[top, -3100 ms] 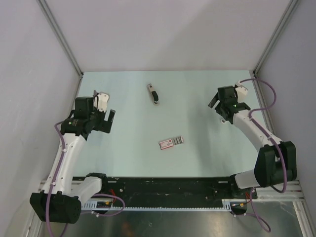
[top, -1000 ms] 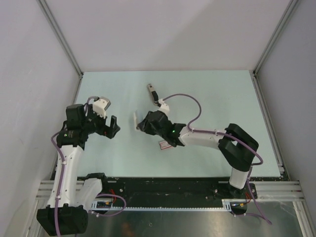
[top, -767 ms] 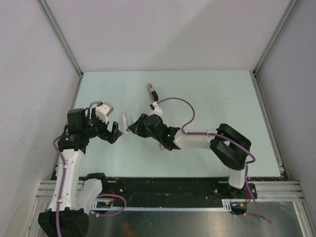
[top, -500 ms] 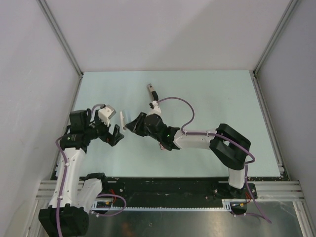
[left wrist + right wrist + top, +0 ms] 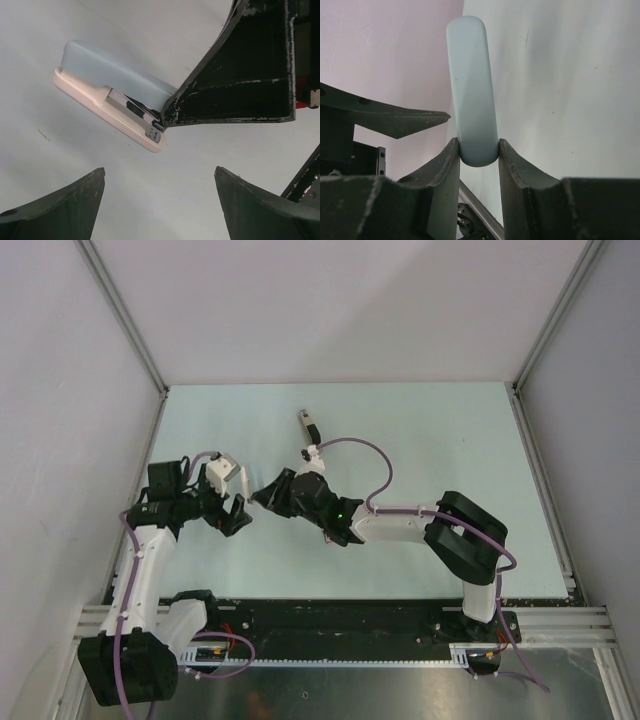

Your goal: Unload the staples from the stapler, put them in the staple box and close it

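The stapler [image 5: 110, 90] has a pale blue top, a cream base and a shiny metal magazine between them. My right gripper [image 5: 477, 142] is shut on its front end, holding it in the air above the left part of the table. From above, the stapler [image 5: 243, 480] sticks out toward the back from the right gripper [image 5: 262, 495]. My left gripper [image 5: 160, 200] is open, its fingers wide apart, just short of the stapler's held end and not touching it. One right finger [image 5: 240, 75] fills the upper right of the left wrist view.
A small dark object [image 5: 306, 423] lies on the pale blue table [image 5: 430, 430] behind the right arm. The right arm [image 5: 400, 525] stretches across the table's middle. Grey walls enclose the table on three sides.
The right arm has swung from the far right across to the left, with the stapler in its gripper. The left gripper has moved in near the stapler's held end.
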`<state>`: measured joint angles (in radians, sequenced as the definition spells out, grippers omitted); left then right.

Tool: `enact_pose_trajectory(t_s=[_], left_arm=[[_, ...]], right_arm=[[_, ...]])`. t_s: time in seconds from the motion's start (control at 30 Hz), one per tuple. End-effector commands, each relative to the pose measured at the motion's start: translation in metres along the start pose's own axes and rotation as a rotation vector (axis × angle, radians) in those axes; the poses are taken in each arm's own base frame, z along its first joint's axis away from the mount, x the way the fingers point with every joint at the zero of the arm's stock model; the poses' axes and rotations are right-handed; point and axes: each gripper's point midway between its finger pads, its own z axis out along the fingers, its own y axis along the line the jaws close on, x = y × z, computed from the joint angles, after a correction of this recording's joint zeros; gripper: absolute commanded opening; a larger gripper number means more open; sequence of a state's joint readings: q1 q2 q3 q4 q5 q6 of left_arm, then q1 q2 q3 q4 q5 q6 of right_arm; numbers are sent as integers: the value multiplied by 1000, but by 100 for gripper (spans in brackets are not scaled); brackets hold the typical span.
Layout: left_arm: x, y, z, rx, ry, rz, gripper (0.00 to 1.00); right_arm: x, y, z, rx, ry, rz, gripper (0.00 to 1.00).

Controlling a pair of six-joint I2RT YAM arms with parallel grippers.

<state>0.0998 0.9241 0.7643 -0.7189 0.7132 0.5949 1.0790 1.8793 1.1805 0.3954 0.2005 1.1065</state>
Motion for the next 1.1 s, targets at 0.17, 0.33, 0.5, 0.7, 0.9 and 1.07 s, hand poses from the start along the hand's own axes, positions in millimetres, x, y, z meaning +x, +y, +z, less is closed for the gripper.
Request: enact_pose_trajectory(t_s=[0.17,0.33,0.5,0.7,0.9,1.07], left_arm=[[-15,10,1,5,-45,51,85],[-6,17,5,-6,-10,57,61],[2,18,6,-16,9,60,49],[7,20,5,-32,18,58,41],[11,24,4,-48,29,55,21],[16,26,3,-64,43,57,17]], right_arm=[[-11,65,-12,-187,-12,95,0],[-4,70,-12,-213,5,104,0],[4,68,-10,-217,28,105,0],[15,61,-6,-206,54,98,0],[23,50,-4,-175,76,69,0],[25,39,-6,-148,75,33,0]])
